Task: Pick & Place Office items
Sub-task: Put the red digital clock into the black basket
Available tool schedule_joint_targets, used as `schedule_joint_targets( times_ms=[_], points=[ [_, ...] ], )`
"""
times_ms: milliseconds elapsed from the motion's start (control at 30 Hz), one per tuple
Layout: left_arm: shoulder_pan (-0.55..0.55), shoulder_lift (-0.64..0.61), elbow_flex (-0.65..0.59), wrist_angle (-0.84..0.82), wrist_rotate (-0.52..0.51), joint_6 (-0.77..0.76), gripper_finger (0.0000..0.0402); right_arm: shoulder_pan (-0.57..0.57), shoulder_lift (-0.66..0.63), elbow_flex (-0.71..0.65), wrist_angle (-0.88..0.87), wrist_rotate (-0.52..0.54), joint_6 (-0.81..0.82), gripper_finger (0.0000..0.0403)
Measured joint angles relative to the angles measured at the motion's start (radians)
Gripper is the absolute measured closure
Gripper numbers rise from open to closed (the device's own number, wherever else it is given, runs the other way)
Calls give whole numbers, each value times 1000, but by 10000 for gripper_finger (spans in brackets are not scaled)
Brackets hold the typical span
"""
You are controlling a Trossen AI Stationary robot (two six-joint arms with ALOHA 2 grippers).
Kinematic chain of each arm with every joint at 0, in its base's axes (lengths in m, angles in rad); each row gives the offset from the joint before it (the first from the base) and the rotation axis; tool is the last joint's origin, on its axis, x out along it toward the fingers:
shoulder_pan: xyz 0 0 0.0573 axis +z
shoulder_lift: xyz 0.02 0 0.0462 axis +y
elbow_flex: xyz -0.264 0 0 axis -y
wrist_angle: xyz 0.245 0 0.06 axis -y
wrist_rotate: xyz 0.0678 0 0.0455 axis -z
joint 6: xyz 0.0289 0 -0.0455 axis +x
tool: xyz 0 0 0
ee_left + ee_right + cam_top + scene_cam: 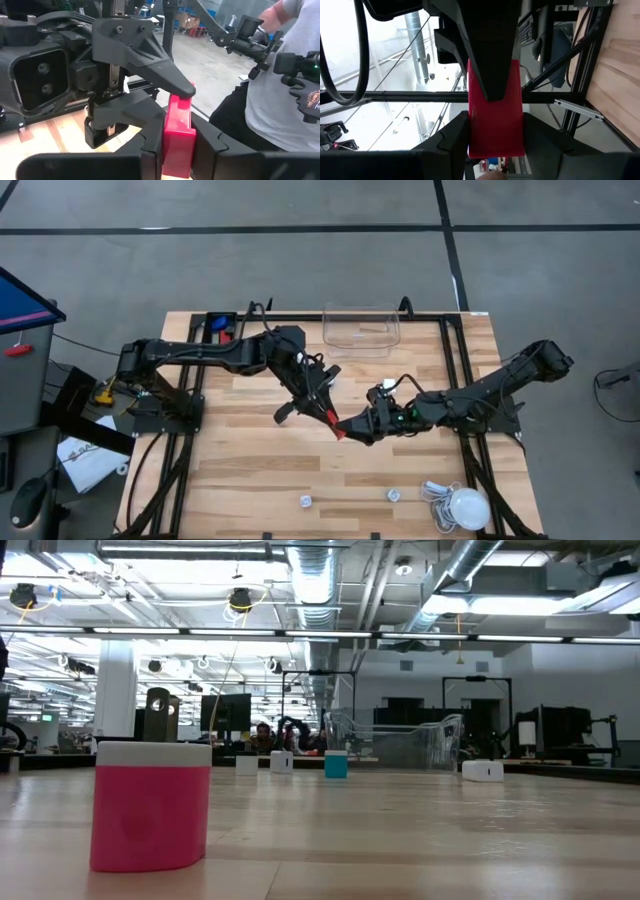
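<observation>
A small red block [331, 417], one of the office items, hangs above the middle of the table between my two grippers. My left gripper [325, 408] reaches in from the table's left and is shut on it. My right gripper [343, 427] comes from the right and is shut on the same block. The left wrist view shows the block [178, 131] between my left fingers, with the right gripper's fingers [165, 75] on its far end. In the right wrist view the block [495, 125] sits between my right fingers, and a left finger [490, 50] covers its far part. My left gripper pinches the red block's two opposite sides [172, 142] between its two fingers, coming about level from the table's left. The block is lifted clear of the table. My right gripper pinches the block's other end [476, 142] between its two fingers, level from the table's right. Its jaws stand turned crosswise to the left gripper's. The block hangs clear of the table.
A clear bin [361, 328] stands at the far edge, and a blue tray [220, 327] at the far left. Two small silvery pieces [305, 500] [393, 493] and a white bulb with cable [465, 506] lie near the front. A person [280, 100] stands at the front of the table.
</observation>
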Motion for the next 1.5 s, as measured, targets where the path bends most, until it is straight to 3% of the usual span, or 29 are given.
schedule_joint_targets(
  times_ms=[167, 333, 533, 633, 867, 1067, 1267, 1500],
  points=[
    [2, 0, 0, -4, 28, -28, 336, 1, 0, 0, -2, -3, -38, 237],
    [15, -54, 1, -110, 124, -13, 345, 35, 1, -3, -17, -18, -57, 199],
    [96, -140, -1, -338, 32, 99, 339, 107, -4, -2, -159, 1, 19, 179],
    [150, -193, 1, -479, -83, 163, 345, 145, -4, -2, -285, 36, 93, 178],
    [290, -263, -3, -776, -551, 180, 339, 239, -4, -2, -535, 164, 287, 178],
    [428, -358, -135, -818, -874, -48, 346, 313, -9, -2, -674, 352, 453, 178],
    [595, -441, -309, -801, -1028, -322, 343, 363, -10, -2, -796, 431, 581, 178],
    [756, -475, -505, -688, -1036, -575, 341, 363, -46, -2, -852, 457, 594, 178]
  ],
)
